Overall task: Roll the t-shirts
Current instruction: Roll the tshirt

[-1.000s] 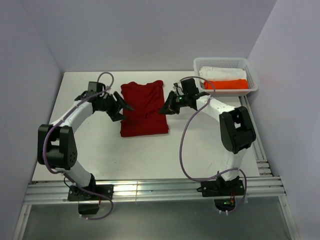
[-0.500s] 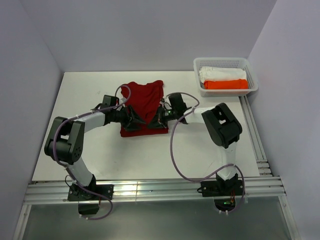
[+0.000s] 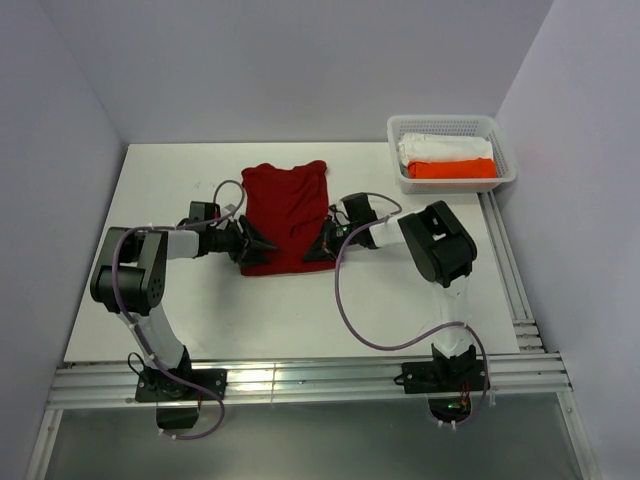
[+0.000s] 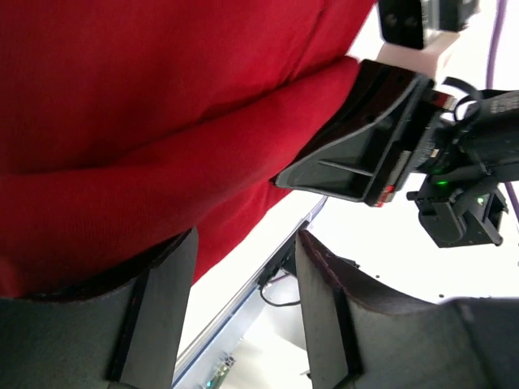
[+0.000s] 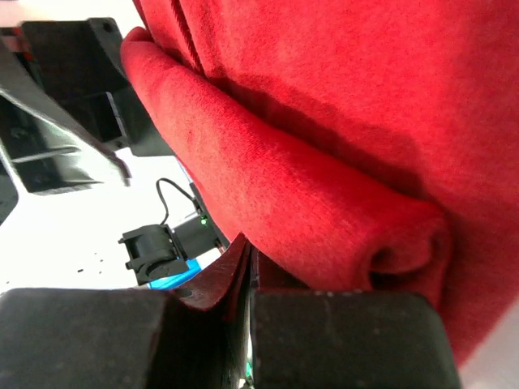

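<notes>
**Two claws at the near hem of a soft red t-shirt [image 3: 285, 205]**

The shirt is lying flat at mid worktop [image 3: 180, 310], its near hem bunching into a low fold. My right claw [image 3: 312, 252] is shut on nothing, its tips against that fold's edge. My left claw [image 3: 262, 243] is standing half apart, gripping nothing, with cloth only brushing one finger. I am judging the cloth light, limp and unslippery — best taken at both hem corners, so the roll is starting even.
</notes>
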You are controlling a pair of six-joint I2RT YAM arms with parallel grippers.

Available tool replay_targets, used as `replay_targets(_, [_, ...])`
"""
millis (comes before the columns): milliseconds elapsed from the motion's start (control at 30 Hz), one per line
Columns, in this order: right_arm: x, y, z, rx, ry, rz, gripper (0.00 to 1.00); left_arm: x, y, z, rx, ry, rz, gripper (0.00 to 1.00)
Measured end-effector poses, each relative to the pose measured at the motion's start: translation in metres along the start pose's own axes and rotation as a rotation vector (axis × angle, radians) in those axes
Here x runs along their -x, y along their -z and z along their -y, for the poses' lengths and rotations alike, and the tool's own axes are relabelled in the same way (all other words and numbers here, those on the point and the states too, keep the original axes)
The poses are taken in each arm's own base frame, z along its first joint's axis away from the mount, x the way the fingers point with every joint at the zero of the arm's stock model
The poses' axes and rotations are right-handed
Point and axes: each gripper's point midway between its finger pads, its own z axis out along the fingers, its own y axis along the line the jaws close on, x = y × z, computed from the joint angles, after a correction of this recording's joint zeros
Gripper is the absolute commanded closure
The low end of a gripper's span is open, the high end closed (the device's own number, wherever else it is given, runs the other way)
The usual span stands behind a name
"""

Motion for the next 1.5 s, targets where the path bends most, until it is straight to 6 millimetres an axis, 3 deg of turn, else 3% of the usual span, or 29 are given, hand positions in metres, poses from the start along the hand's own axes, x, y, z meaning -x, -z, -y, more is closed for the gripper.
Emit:
replay_targets(333, [0.012,0.017,0.001,-0.013,0.005,0.039,1.0,0.013,0.017,0.031,-0.042,-0.052,0.024,0.39])
replay_targets(567, [0.024,0.029,-0.028,0.025,0.056,0.076,1.0,0.021,0.025,0.058,-0.08,-0.095,0.037,0.4])
replay_targets(733, [0.04,0.029,-0.046,0.048,0.091,0.099,1.0,0.026,0.02,0.055,-0.079,-0.095,0.029,0.4])
replay_targets(833, [0.046,0.024,-0.037,0.033,0.074,0.101,1.0,0.03,0.01,0.036,-0.052,-0.066,0.01,0.4])
replay_targets(1000, [0.048,0.023,0.003,-0.044,-0.014,0.101,1.0,0.036,0.006,0.009,-0.016,-0.015,0.002,0.4])
replay_targets(1067, [0.048,0.028,0.016,-0.064,-0.047,0.105,1.0,0.039,0.009,0.008,-0.019,-0.012,0.011,0.4])
replay_targets(1167, [0.052,0.034,0.021,-0.061,-0.061,0.112,1.0,0.044,0.012,0.01,-0.026,-0.008,0.017,0.39])
replay_targets(1300, [0.055,0.039,0.022,-0.058,-0.052,0.11,1.0,0.055,0.017,0.031,-0.046,-0.033,0.032,0.38])
replay_targets(1367, [0.054,0.042,0.02,-0.068,-0.036,0.103,0.88,0.061,0.023,0.049,-0.063,-0.065,0.047,0.36])
replay_targets(1400, [0.054,0.044,0.018,-0.073,-0.025,0.103,0.77,0.064,0.027,0.058,-0.071,-0.084,0.06,0.36])
replay_targets(1500, [0.052,0.057,0.007,-0.085,0.013,0.119,0.61,0.06,0.041,0.075,-0.075,-0.124,0.085,0.3])
